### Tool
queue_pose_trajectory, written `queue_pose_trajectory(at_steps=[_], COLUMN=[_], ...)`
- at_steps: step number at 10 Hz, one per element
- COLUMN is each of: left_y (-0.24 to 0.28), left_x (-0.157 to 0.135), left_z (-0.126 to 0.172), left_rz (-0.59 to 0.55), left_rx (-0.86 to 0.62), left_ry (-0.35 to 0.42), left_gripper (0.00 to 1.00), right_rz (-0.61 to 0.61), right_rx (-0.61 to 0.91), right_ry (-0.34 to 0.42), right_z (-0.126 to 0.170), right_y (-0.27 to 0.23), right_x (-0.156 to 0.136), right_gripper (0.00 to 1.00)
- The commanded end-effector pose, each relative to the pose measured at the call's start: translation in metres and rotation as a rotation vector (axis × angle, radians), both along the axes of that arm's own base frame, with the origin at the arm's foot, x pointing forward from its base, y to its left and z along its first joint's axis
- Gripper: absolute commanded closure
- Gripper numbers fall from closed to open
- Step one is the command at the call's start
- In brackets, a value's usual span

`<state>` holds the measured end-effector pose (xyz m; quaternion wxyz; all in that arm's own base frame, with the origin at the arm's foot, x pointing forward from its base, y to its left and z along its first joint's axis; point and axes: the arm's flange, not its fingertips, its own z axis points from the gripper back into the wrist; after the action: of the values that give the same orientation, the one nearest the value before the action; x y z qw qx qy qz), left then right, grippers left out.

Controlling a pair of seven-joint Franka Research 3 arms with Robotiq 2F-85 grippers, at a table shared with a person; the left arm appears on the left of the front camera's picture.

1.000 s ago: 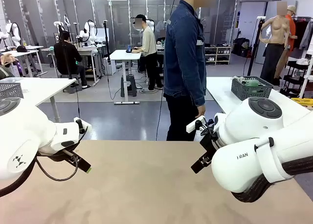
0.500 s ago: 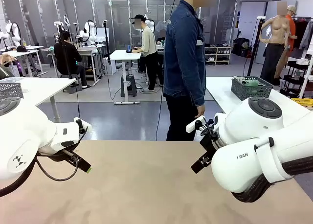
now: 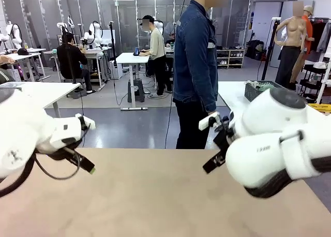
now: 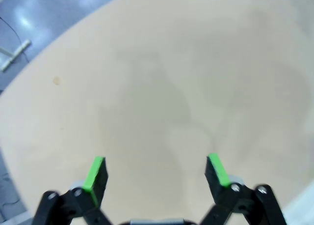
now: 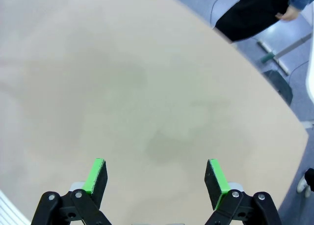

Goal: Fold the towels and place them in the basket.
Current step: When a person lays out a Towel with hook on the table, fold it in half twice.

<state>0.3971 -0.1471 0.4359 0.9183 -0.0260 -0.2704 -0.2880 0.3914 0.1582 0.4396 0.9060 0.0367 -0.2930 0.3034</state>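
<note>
My left gripper [image 3: 85,163] hangs open over the left part of the tan table [image 3: 150,195]; in the left wrist view it [image 4: 157,168] has only bare tabletop between its green pads. My right gripper [image 3: 213,163] is open as well, above the table's right part, with nothing between its fingers in the right wrist view [image 5: 156,172]. A dark mesh basket [image 3: 252,92] stands on a white side table behind my right arm, which hides most of it. Bunched pale and green cloth, likely the towels [image 3: 257,85], pokes over its rim.
A person in a denim jacket [image 3: 195,56] stands at the table's far edge, side-on, one hand [image 3: 212,116] hanging near my right gripper. Their dark trousers [image 5: 250,14] show beyond the table edge in the right wrist view. A white table [image 3: 36,92] stands far left.
Both arms have risen a little over the table. My right arm now covers more of the dark basket. The grippers stay open and the person has hardly moved.
</note>
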Motion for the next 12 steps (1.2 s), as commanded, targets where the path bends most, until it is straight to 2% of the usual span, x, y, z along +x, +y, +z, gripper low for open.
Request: queue_pose_trajectory(at_steps=[1,3,4,6,8,9,12], left_y=[0.026,0.047,0.056,0.082,0.114,0.133,0.173], left_x=[-0.017,-0.043,-0.054,-0.078,-0.112,-0.128,-0.171], left_z=[0.098,0.175,0.203,0.253,0.296,0.312,0.335], left_rz=[-0.039,-0.03,-0.026,-0.005,0.036,0.05,0.079], left_rx=[-0.062,-0.074,-0.092,-0.13,-0.192,-0.219,-0.283], left_ry=[0.058,0.037,0.044,0.025,-0.013,-0.035,-0.105], left_gripper=[0.0,0.0,0.0,0.0,0.0,0.0,0.0], right_rz=[0.044,0.062,0.068,0.018,-0.011,-0.024,-0.093], right_rx=[0.064,0.081,0.105,0.152,0.211,0.217,0.24], right_ry=[-0.017,-0.056,-0.068,-0.061,-0.092,-0.083,-0.084], right_z=[0.094,0.171,0.204,0.248,0.277,0.282,0.29], right_y=[-0.042,-0.069,-0.084,-0.118,-0.163,-0.178,-0.208], right_x=[-0.01,-0.034,-0.049,-0.074,-0.109,-0.123,-0.152], right_gripper=[0.0,0.0,0.0,0.0,0.0,0.0,0.0])
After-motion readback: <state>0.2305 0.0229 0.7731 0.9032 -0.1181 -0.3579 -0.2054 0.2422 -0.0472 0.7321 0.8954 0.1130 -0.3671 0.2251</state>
